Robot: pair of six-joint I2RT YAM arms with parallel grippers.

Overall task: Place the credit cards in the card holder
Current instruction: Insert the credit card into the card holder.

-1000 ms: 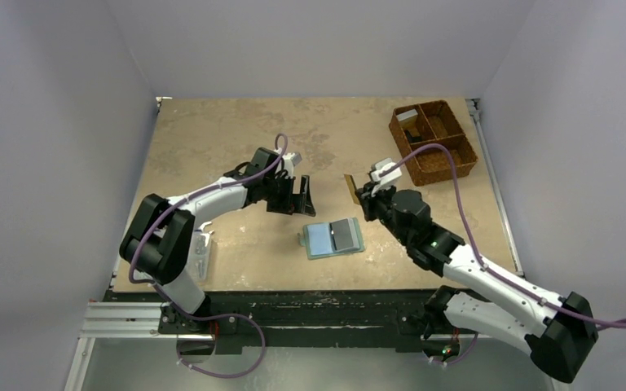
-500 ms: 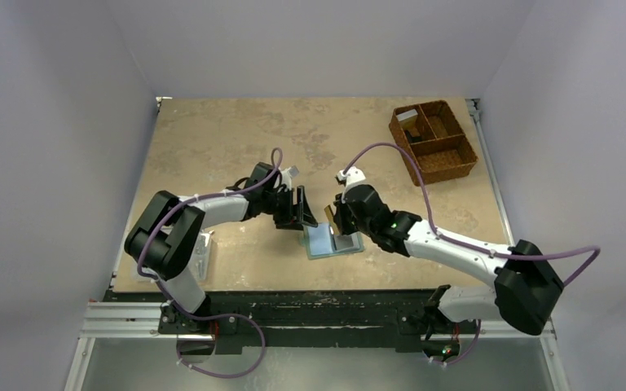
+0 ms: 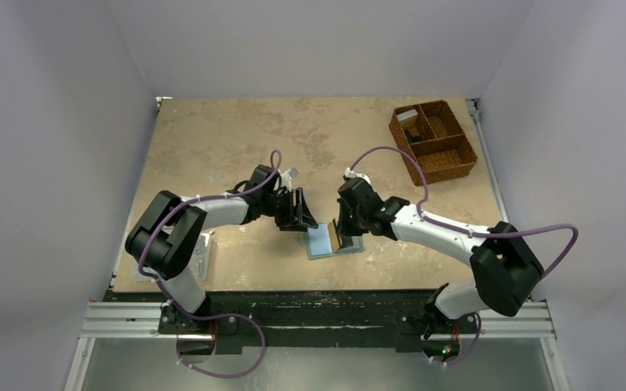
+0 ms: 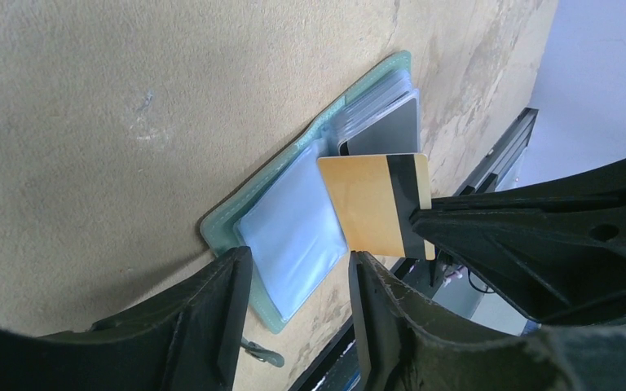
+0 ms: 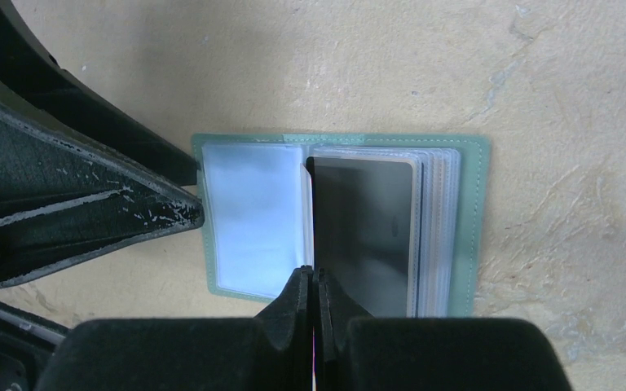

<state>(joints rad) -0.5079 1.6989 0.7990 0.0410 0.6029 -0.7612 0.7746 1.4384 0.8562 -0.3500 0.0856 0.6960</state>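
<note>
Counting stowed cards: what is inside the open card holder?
One dark grey card shows in the top clear sleeve of the card holder; the facing pale pocket looks empty. Sleeves stacked beneath it are covered.

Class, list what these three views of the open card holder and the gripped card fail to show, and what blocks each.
- Top view: card holder, right half under the right end effector.
- Right wrist view: tan-orange card, face unseen, edge-on between shut fingers.
- Left wrist view: dark card, lower part behind the tan-orange card.
- Top view: basket contents, too small.
</note>
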